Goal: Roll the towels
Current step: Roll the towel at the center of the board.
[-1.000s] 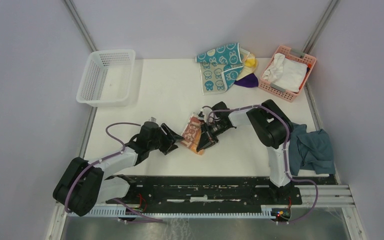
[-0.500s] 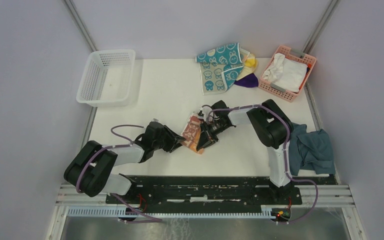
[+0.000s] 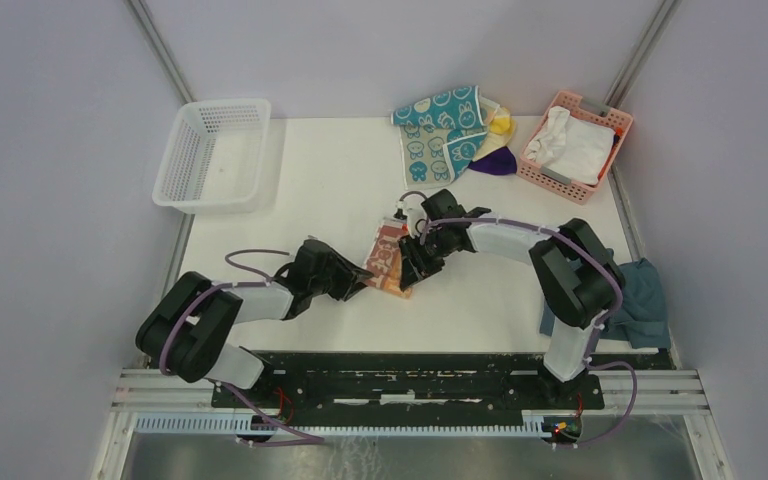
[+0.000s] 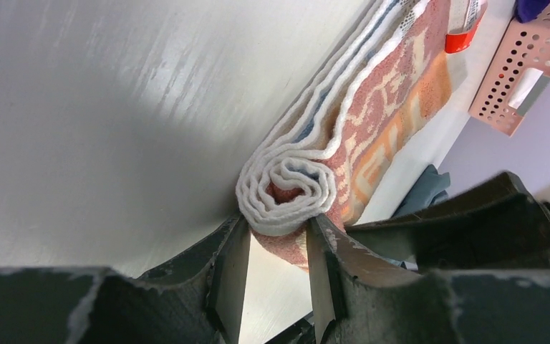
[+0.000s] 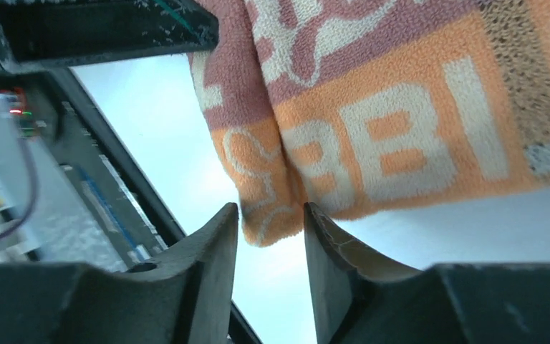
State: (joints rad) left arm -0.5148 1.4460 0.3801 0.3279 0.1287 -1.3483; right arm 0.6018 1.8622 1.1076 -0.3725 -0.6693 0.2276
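Closing in, the left tool (image 4: pixel 277 229) now pinches the rolled near end of the towel (image 4: pixel 372 122), jaws narrow. The right tool (image 5: pixel 271 215) has let go and stands part-open at the towel's right edge. Mid-worktop (image 3: pixel 310 190), the unrolled length runs away from the roll toward the far edge; the left arm is nearer.

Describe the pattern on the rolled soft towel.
Rolled soft towel: orange and pink, white lettering; right wrist view.
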